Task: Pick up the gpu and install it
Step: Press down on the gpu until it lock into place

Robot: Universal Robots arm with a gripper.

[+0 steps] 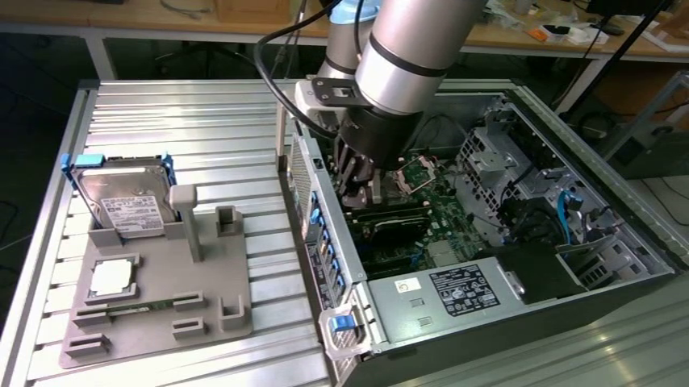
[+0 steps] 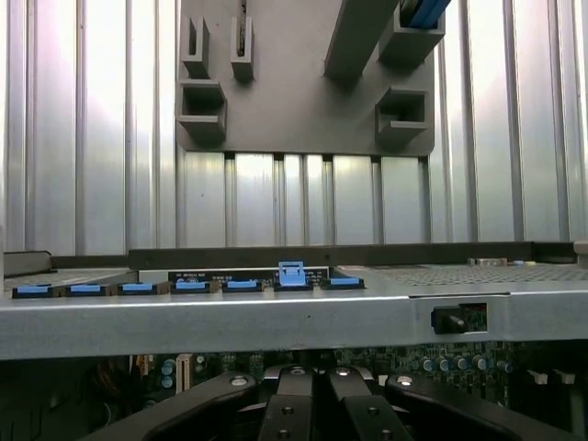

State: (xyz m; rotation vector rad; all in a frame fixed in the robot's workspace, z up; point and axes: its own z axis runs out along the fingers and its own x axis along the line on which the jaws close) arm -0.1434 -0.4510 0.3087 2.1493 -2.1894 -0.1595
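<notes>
Exterior view: the robot arm's black gripper reaches down into the open silver-and-black computer case, close to the case's wall on the exterior view's left. Its fingers are pressed together, which the wrist view confirms. Just under the fingertips a long dark card, seemingly the gpu, stands on edge across the green motherboard; whether the fingers pinch its top edge cannot be told. Drive cages and cables crowd the case's far and right sides, so open room lies mostly straight above the board. In the wrist view the case's silver rim, lined with a row of small blue tabs, runs just beside the fingers. On the exterior view's left, well apart from the case, a grey plastic fixture lies on the ribbed aluminium table and holds a silver hard drive upright at its far end.
</notes>
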